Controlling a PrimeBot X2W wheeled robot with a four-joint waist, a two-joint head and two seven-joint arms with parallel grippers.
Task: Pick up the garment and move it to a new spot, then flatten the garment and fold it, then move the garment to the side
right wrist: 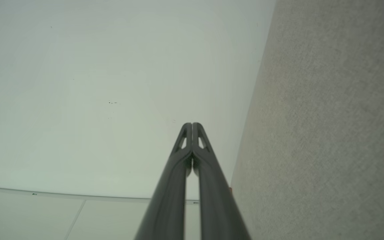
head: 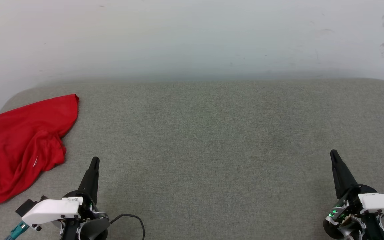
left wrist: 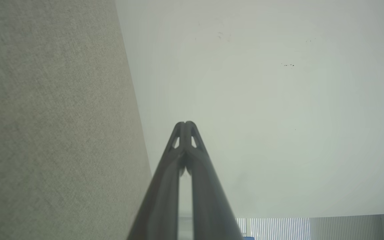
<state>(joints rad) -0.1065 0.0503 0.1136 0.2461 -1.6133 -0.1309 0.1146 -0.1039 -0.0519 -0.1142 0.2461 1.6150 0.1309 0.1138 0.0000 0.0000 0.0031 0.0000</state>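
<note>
The garment lies crumpled at the left edge of the grey fabric surface, possibly overhanging it. The left gripper and right gripper have their fingertips pressed together, empty, apart from it.

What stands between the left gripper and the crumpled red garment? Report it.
Nothing visible does. The red garment lies crumpled at the left edge of the grey fabric surface, and the left gripper, fingers shut, sits to its right, apart from it. Just bare fabric lies between them.
</note>
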